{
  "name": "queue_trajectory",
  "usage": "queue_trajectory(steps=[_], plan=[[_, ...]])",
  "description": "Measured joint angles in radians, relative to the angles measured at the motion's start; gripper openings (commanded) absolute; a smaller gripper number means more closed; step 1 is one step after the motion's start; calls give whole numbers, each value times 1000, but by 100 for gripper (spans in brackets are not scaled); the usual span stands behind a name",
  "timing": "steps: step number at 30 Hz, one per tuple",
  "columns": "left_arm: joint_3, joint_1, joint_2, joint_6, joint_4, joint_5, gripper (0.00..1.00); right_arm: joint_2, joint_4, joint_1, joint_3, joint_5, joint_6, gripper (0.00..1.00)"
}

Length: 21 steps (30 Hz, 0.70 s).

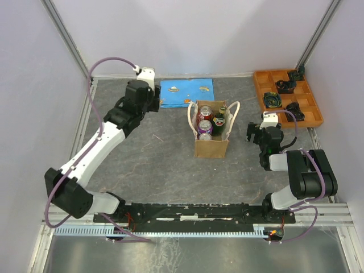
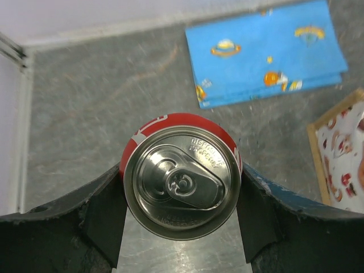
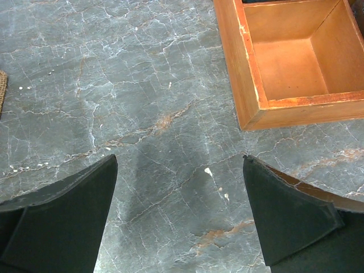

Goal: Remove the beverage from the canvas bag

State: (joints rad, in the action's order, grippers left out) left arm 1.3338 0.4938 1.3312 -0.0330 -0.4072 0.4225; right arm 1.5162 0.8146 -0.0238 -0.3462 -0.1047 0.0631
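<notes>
Nearest the front edge of the tabletop, on its right side, the right gripper hangs over bare marbled surface. Its fingers are spread wide and hold nothing. A corner of the orange tray lies just beyond it.

Around the middle of the tabletop the canvas bag stands upright and open. Several cans and a dark bottle are packed inside, and its cream handles are splayed outward.

Farther back and left of the bag, the left gripper is clenched on a red can. One finger presses each side, and the silver top faces the wrist camera. The can is held well above the surface.

A blue cloth lies flat by the far edge, and the orange tray fills the far right corner.
</notes>
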Motion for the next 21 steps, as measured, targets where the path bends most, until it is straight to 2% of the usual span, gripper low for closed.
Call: queue_trajectory(steps=[9, 14, 21], plan=[[-271, -51, 92, -108, 213, -136, 3, 0, 0, 0, 0, 0, 0, 99], [-304, -63, 149, -151, 314, -167, 3, 0, 0, 0, 0, 0, 0, 99], [-303, -62, 219, -189, 372, -204, 3, 0, 0, 0, 0, 0, 0, 99]])
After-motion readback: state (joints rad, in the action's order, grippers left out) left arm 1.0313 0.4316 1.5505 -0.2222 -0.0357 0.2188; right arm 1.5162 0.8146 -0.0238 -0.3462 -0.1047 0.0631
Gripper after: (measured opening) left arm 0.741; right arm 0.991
